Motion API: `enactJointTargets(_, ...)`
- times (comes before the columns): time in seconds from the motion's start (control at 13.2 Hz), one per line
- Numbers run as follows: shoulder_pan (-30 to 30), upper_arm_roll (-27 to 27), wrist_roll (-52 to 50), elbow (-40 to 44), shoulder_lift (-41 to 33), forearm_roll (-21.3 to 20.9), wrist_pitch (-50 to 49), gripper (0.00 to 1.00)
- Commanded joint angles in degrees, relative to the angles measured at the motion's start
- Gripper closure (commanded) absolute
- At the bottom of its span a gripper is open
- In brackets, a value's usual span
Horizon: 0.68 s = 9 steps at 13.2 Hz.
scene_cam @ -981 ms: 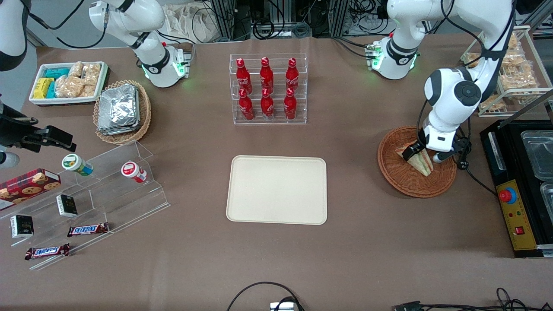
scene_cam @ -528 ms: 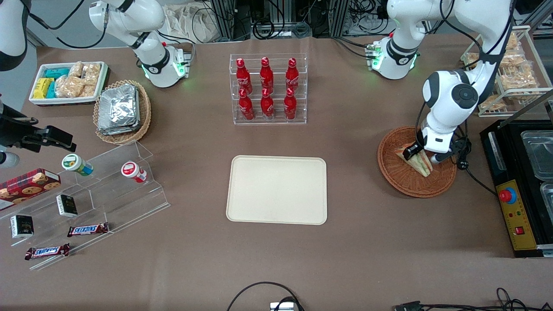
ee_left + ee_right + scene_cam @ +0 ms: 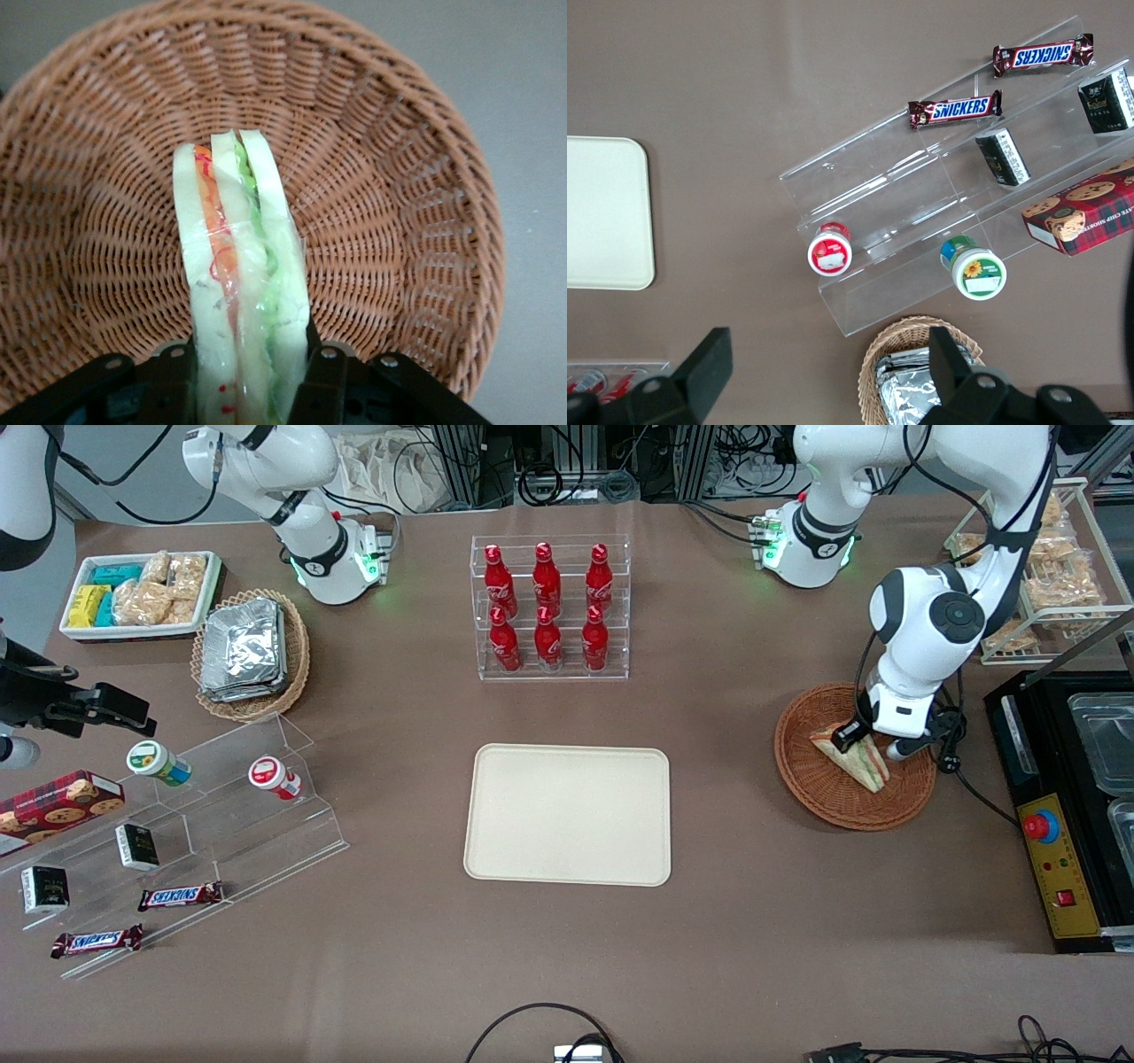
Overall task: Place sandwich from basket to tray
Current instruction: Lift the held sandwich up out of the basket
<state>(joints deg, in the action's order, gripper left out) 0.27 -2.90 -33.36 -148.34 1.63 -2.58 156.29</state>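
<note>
The tool [image 3: 866,740] is down in the basket [image 3: 828,797], at the right middle of the front frame, its two fingers [image 3: 323,376] closed on the wide end of the sandwich [image 3: 852,755]. In the wrist view the sandwich [image 3: 239,283] stands on edge between the fingers, wrapped in clear film, its green, orange and red layers showing, with the basket's woven wall [image 3: 399,221] all round it. The sandwich's tip points toward the front camera.

The tray [image 3: 568,814] lies bare at mid frame on the brown worktop [image 3: 726,921], well apart from the basket, with nothing between them. Above it in the frame stands a clear rack [image 3: 549,607] of six red Coca-Cola bottles. At the right edge sit a black box [image 3: 1059,815] with a red button and, above it, a wire rack [image 3: 1045,567] of snack packs.

Toward the parked arm's end, at the left of the frame, are a white bin [image 3: 140,595] of snacks, a tan basket [image 3: 252,654] of foil packs, and a clear stepped stand [image 3: 190,841] with two small tubs, two dark boxes, a cookie box and two bars marked SNICKERS [image 3: 180,895].
</note>
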Motion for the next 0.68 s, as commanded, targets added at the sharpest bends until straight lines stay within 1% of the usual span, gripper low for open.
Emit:
enactJointTargets(0.0,-0.36,0.18,-0.22,1.9,-5.23,-3.39,-6.24,0.63)
enactJointTargets(0.38,-0.44,0.0,2.07,8.23,-9.63,-3.4,-16.18,0.63)
enactJointTargets(0.45,-0.53,-0.09,1.98,10.25,-9.63,-3.22,-19.24,0.63)
enactJointTargets(0.6,-0.62,-2.19,1.63,16.82,-9.46,-2.52,-27.49,0.63)
